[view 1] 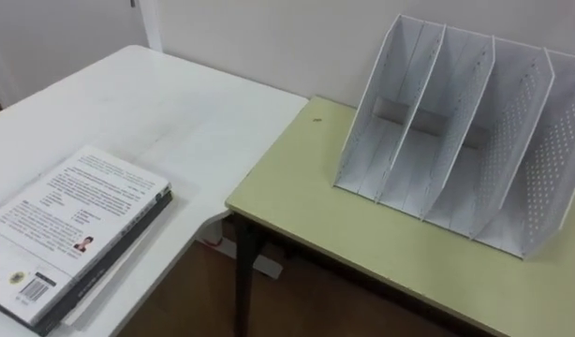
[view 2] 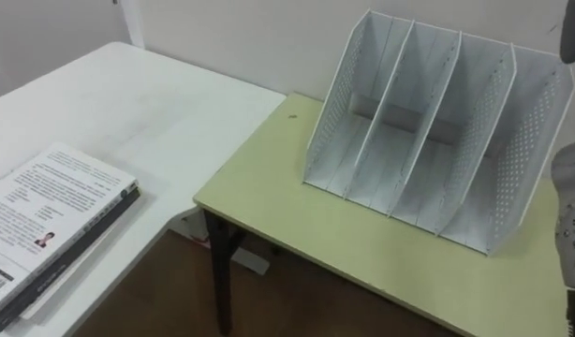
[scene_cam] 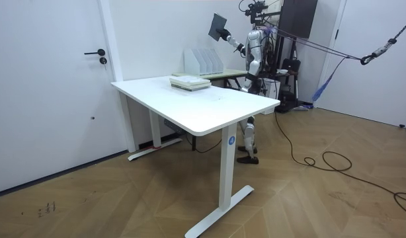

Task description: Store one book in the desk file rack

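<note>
1. In the room view the robot stands behind the white desk (scene_cam: pixel 209 109), next to the green desk (view 1: pixel 362 234) that carries the file rack (view 1: pixel 465 131).
2. The right robot hand (scene_cam: pixel 226 38) is raised about level with the robot's head and holds a dark book (scene_cam: pixel 218 26) by its lower edge. The view is too distant to show how the fingers lie on it.
3. The dark book is in the air, tilted, above the file rack and a little towards the robot. It touches neither the rack nor either desk.
4. The left robot hand (scene_cam: pixel 251 71) hangs low by the body, and I cannot tell whether it is wide or narrow.
5. The file rack is white and stands at the far side of the green desk, close to the wall. Slanted dividers split it into compartments side by side, and the right-hand panels are perforated.
6. A stack of books (view 1: pixel 72 229) lies flat on the white desk at the near left. Its top cover is pale and printed.
7. The white desk and the green desk stand corner to corner, with wooden floor (view 1: pixel 297 300) showing between them.
</note>
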Robot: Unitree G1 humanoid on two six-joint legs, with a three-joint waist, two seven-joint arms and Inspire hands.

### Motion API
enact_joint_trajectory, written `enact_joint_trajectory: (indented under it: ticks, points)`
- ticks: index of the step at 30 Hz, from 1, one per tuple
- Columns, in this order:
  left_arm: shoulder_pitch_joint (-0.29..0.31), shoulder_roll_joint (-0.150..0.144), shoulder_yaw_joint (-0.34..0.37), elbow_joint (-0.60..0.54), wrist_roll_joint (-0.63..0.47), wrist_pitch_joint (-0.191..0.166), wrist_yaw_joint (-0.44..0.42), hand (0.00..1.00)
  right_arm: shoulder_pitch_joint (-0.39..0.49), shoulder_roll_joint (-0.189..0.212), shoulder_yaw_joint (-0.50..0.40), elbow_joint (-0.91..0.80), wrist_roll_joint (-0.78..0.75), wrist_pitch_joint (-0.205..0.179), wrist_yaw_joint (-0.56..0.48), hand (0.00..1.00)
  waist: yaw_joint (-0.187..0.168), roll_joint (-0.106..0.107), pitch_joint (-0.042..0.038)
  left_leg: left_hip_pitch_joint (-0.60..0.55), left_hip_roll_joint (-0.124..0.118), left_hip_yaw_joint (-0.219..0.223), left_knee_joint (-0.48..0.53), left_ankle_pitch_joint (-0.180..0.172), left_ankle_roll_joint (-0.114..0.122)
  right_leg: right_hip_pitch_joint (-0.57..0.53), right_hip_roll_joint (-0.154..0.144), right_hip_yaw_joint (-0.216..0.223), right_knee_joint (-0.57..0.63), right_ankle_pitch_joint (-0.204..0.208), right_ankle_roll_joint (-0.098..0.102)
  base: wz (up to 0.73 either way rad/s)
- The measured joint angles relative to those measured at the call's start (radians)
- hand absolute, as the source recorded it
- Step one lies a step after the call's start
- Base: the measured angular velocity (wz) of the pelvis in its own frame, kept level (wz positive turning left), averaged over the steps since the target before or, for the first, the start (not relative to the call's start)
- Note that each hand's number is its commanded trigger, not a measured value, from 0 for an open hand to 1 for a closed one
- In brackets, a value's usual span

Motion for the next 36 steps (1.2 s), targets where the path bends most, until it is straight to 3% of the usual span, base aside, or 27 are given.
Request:
enact_joint_trajectory:
  ticks: [4, 15, 21, 27, 28, 31, 36]
  points:
    - [-0.001, -0.003, 0.005, -0.001, 0.008, 0.007, 0.009, 0.00, -0.002, 0.000, 0.000, 0.002, 0.006, 0.005, 0.002, 1.00, 0.004, 0.010, 0.0013, -0.001, -0.004, -0.002, -0.001, 0.002, -0.002, -0.001, 0.002, -0.006, 0.000, 0.000, 0.000, 0.00]
    - [-0.001, -0.004, 0.038, -0.007, 0.026, 0.027, 0.007, 0.00, -0.062, 0.000, 0.001, 0.076, 0.018, 0.032, 0.097, 1.00, 0.017, 0.008, 0.0031, 0.001, -0.004, -0.014, 0.001, 0.003, -0.001, -0.001, -0.002, -0.011, 0.000, 0.000, 0.000, 0.01]
    - [-0.001, -0.003, 0.046, -0.012, 0.026, 0.034, 0.007, 0.00, -0.079, -0.003, 0.002, 0.190, 0.095, 0.040, 0.136, 1.00, 0.018, 0.001, 0.0079, 0.000, -0.007, -0.024, 0.002, 0.005, 0.001, 0.010, -0.013, -0.036, -0.003, -0.001, 0.001, 0.08]
    - [-0.001, -0.001, 0.079, -0.021, 0.027, 0.066, -0.003, 0.00, -0.079, -0.009, 0.002, 0.246, 0.183, 0.084, 0.176, 1.00, 0.019, 0.000, 0.0048, -0.010, -0.008, -0.028, 0.003, 0.005, 0.001, 0.002, -0.011, -0.040, -0.014, -0.001, 0.001, 0.02]
    - [-0.002, -0.001, 0.080, -0.021, 0.027, 0.072, -0.006, 0.00, -0.081, -0.013, 0.002, 0.259, 0.195, 0.091, 0.191, 1.00, 0.019, 0.000, 0.0012, -0.016, -0.008, -0.028, 0.003, 0.005, 0.001, -0.005, -0.009, -0.038, -0.014, -0.001, 0.001, -0.04]
    - [-0.002, -0.001, 0.084, -0.031, 0.040, 0.084, -0.009, 0.00, -0.129, -0.017, 0.003, 0.332, 0.196, 0.127, 0.221, 1.00, 0.019, 0.000, 0.0013, -0.016, -0.007, -0.028, 0.003, 0.005, 0.001, -0.008, -0.006, -0.031, -0.012, -0.001, 0.001, -0.05]
    - [-0.003, 0.000, 0.089, -0.050, 0.068, 0.114, -0.010, 0.00, -0.199, -0.043, 0.004, 0.430, 0.202, 0.141, 0.270, 1.00, 0.018, -0.001, 0.0012, -0.011, -0.007, -0.046, 0.001, 0.005, 0.001, 0.000, -0.007, -0.032, -0.015, -0.001, 0.001, 0.03]
